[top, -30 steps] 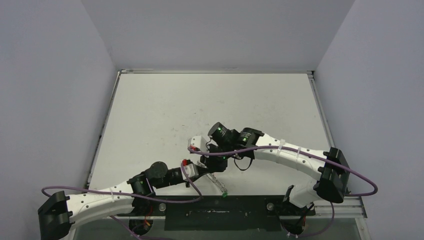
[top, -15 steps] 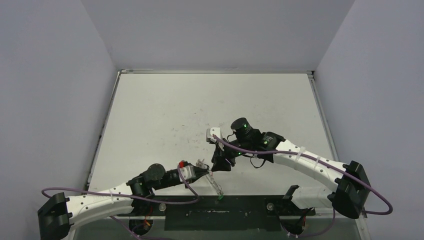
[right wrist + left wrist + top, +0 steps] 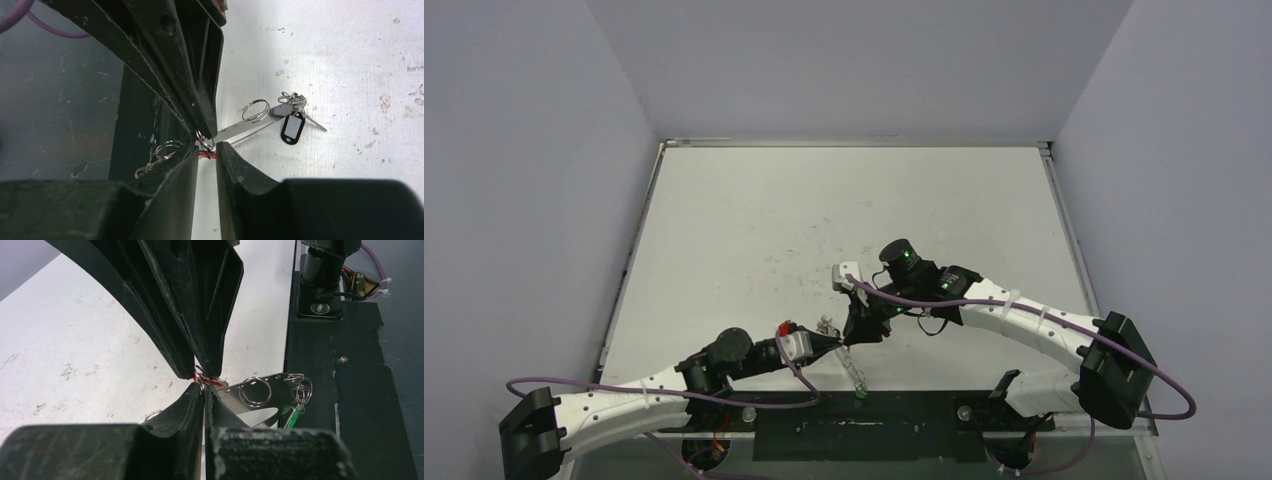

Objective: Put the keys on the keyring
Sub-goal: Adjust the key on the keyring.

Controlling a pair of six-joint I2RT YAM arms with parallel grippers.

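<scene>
The two arms meet tip to tip on the white table, close to the middle of its near edge.

The left gripper is clenched on a small ring near the middle of the grey metal keyring. The keyring shows here as a flat strip hung with small split rings. It runs both ways from the fingertips, toward the near edge and away from it, and one end reaches the black base plate.

The right gripper is closing around the small silver key with the red plastic tag. Its fingers are drawn in to a narrow slot with red showing between them.

That red-tagged key sits exactly where both sets of fingertips touch, against a little split ring near the middle of the keyring. The tiny key with the green plastic tag hangs by the cluster of rings at one end of the keyring, apart from both grippers. It appears to be on already.

The step in hand is most likely threading the red-tagged key onto that split ring. Whether the wire has entered the key's hole is too small to tell.

The next move probably calls for the left clamp to hold firm. The right gripper would then work the key around the ring's coil in small, careful turns without letting it slip.
</scene>
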